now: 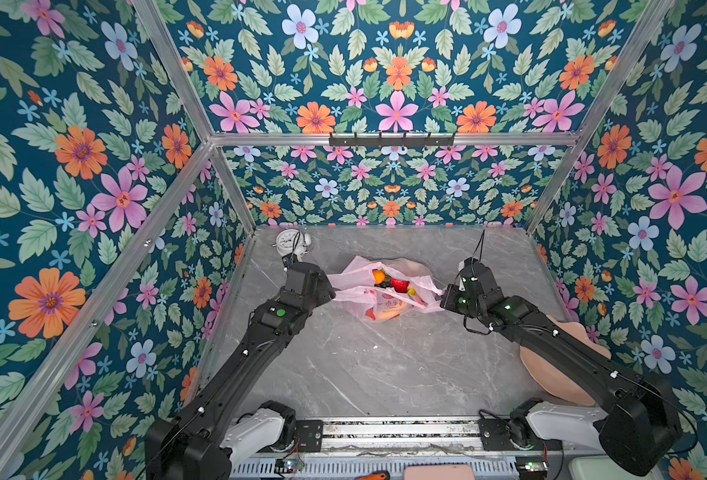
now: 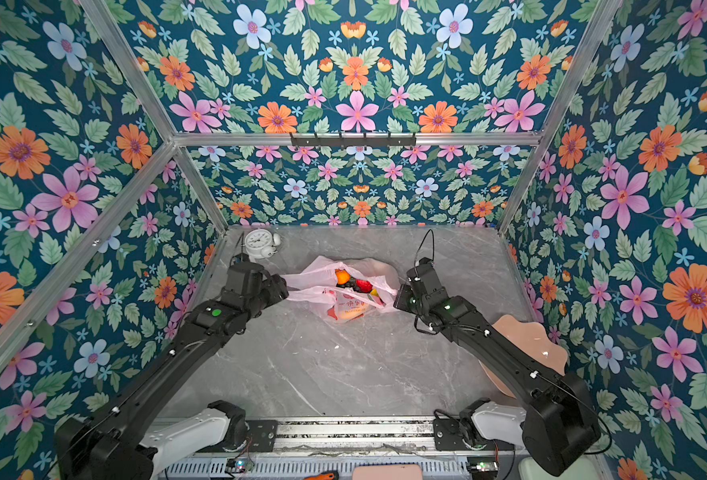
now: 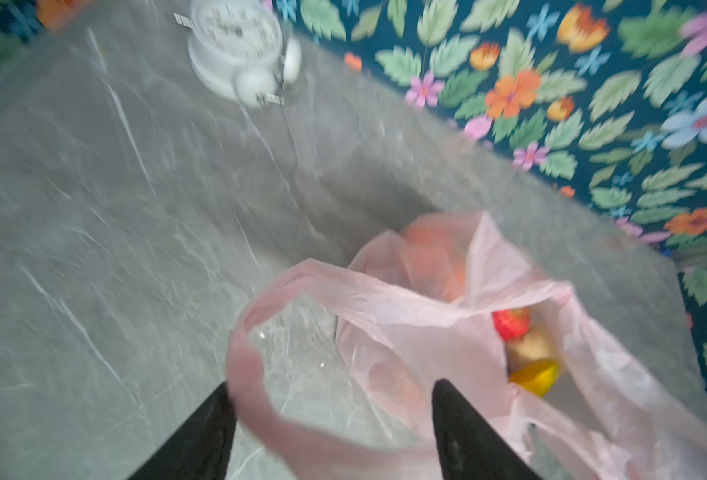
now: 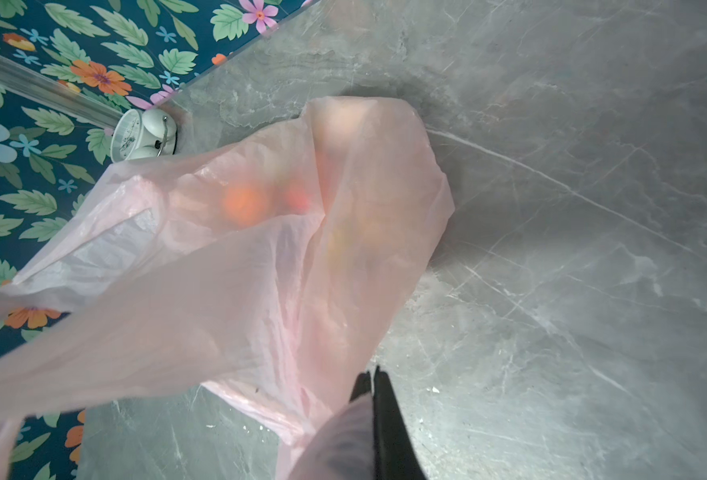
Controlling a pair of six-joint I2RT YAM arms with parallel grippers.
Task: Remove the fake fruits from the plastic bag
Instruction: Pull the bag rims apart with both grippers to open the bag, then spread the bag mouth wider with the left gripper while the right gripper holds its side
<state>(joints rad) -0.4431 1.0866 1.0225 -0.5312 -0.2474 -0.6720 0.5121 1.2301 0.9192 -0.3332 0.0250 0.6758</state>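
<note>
On the grey counter point(image 1: 364, 365), mid-frame, lies a thin translucent pink plastic bag point(image 1: 379, 309); the left gripper point(image 3: 331, 384) jaws stand apart, the right gripper point(image 4: 370, 374) clamps it.

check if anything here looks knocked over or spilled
The alarm clock in the far left corner lies tipped over, its bells pointing sideways. Nothing has spilled: the fake fruits sit inside the plastic bag.

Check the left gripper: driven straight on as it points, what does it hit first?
Probably the plastic bag: its handle loop lies across the gap of the open left gripper. Beyond sits the bag's mouth with the fake fruits. Blurred wrist view, so depth is uncertain.
</note>
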